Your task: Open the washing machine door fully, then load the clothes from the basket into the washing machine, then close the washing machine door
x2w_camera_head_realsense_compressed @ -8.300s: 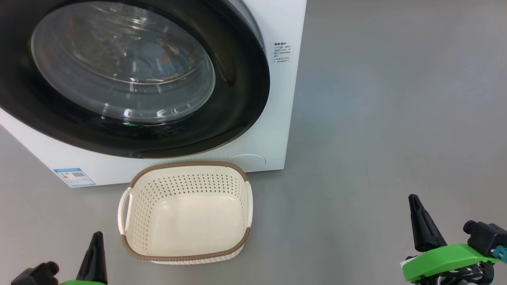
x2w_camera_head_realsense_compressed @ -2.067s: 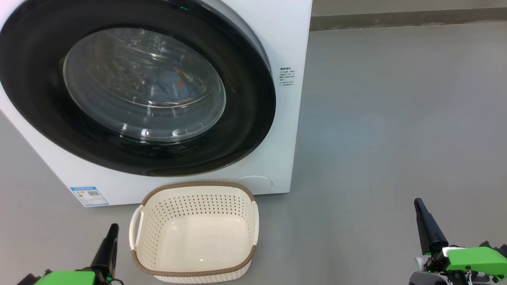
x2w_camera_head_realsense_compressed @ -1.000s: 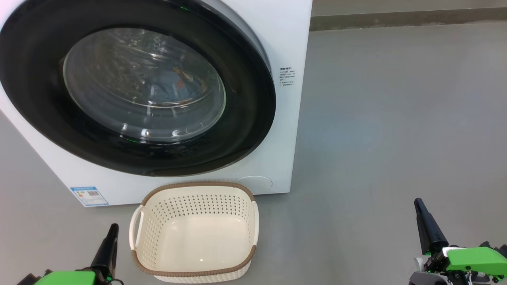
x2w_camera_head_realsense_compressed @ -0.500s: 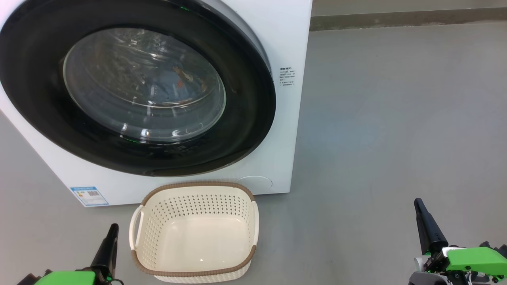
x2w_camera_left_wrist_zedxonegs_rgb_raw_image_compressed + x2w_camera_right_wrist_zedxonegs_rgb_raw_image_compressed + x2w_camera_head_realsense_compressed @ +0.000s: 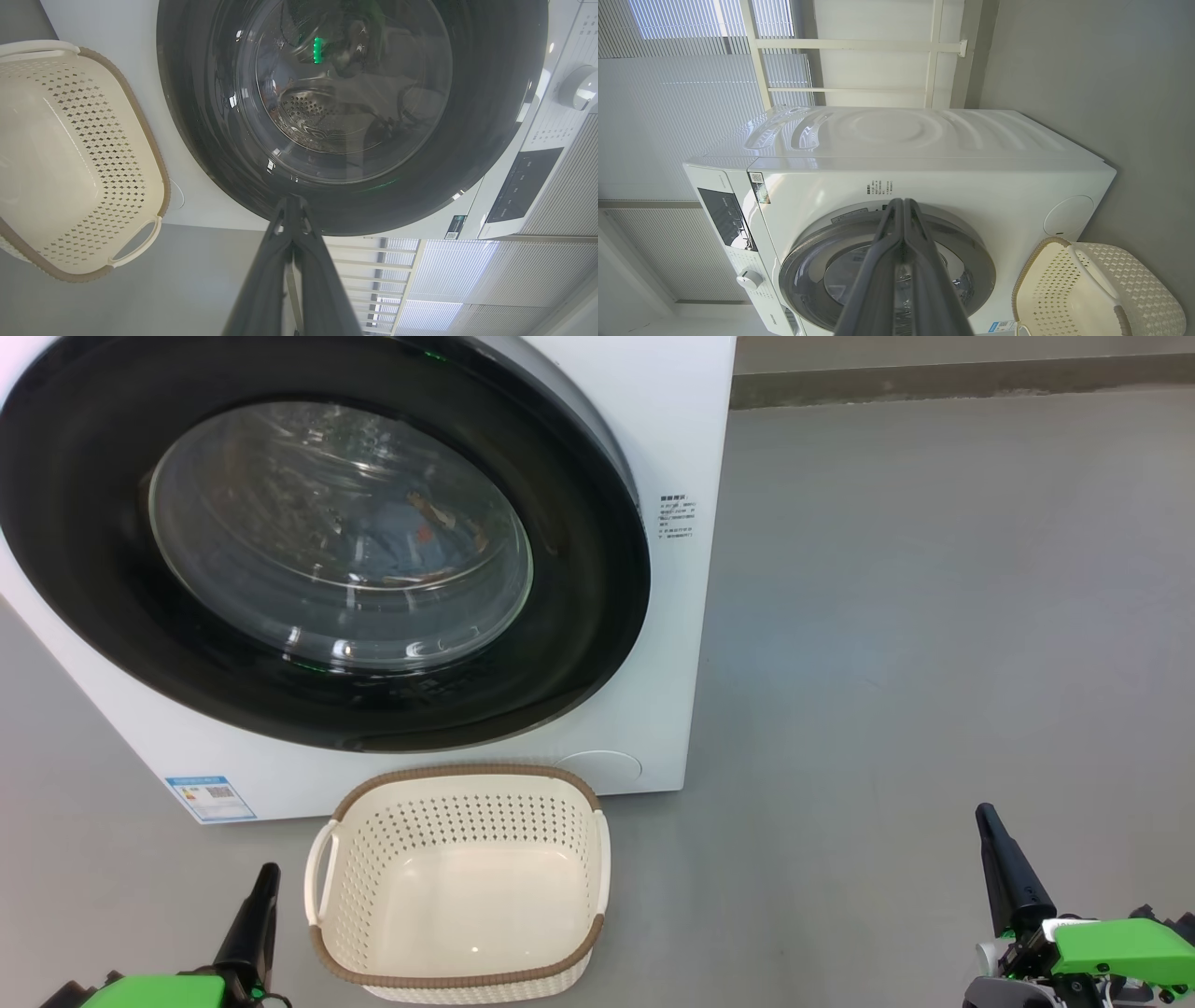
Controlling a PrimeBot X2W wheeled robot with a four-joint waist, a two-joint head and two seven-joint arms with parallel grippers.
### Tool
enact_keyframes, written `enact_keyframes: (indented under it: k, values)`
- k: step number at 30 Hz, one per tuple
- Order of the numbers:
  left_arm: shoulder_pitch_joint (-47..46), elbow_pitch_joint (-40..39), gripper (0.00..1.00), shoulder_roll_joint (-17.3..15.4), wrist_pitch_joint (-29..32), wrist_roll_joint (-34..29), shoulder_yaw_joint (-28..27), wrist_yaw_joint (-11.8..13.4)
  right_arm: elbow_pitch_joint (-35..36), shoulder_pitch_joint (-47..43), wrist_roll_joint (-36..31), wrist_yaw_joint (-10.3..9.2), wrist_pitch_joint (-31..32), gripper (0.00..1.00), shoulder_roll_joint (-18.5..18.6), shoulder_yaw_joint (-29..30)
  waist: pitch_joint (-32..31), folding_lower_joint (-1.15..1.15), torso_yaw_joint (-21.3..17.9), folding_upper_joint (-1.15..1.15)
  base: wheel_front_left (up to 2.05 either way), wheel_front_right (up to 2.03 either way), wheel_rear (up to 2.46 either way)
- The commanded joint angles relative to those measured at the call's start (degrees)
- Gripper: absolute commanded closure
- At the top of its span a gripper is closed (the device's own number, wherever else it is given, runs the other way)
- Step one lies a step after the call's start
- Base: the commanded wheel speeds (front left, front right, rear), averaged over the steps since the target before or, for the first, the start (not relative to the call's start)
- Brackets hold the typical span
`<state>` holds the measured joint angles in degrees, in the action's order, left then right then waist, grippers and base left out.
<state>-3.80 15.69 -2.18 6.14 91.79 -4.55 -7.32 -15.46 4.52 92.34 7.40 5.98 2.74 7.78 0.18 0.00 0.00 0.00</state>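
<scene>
- The left fingers (image 5: 250,919) are pressed together with nothing between them, low at the near left, just beside the basket's (image 5: 457,772) left handle and not touching it.
- The right fingers (image 5: 1004,873) are likewise closed and empty, well out to the right over bare floor (image 5: 934,616), well apart from basket and washing machine (image 5: 672,429).
- The door (image 5: 597,616) lies flat against the front of the machine. In the right wrist view it sits flush, though I cannot tell whether the latch has caught.
- The clothes (image 5: 411,537) show as a blue patch with orange marks behind the glass, inside the drum. The basket stands empty on the floor, just in front of the machine's lower edge.
- My reading is that all three steps are done and little is left to do.
- If the door needs one more press, it lies ahead of and above both pairs of fingers, its round face turned toward the robot. The left arm is the nearer one: in the left wrist view its fingers aim straight at the door's black rim, while the right arm would have to come across from the side.
</scene>
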Motion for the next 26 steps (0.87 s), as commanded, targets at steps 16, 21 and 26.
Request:
enact_keyframes:
  k: [16, 21, 26]
  values:
    - [-2.4, -1.65, 1.0, -0.71, 0.39, 0.34, -2.01, -0.17, 1.44, 1.67, -0.19, 0.09, 0.52, 1.0, 0.17, -1.25, 0.0, 0.0, 0.0, 0.0, 0.0, 0.0, 0.0]
    - [-2.4, -1.65, 1.0, -0.71, 0.39, 0.34, -2.01, -0.17, 1.44, 1.67, -0.19, 0.09, 0.52, 1.0, 0.17, -1.24, 0.0, 0.0, 0.0, 0.0, 0.0, 0.0, 0.0]
    - [-2.4, -1.65, 1.0, -0.71, 0.39, 0.34, -2.02, -0.17, 1.44, 1.67, -0.19, 0.09, 0.52, 1.0, 0.17, -1.24, 0.0, 0.0, 0.0, 0.0, 0.0, 0.0, 0.0]
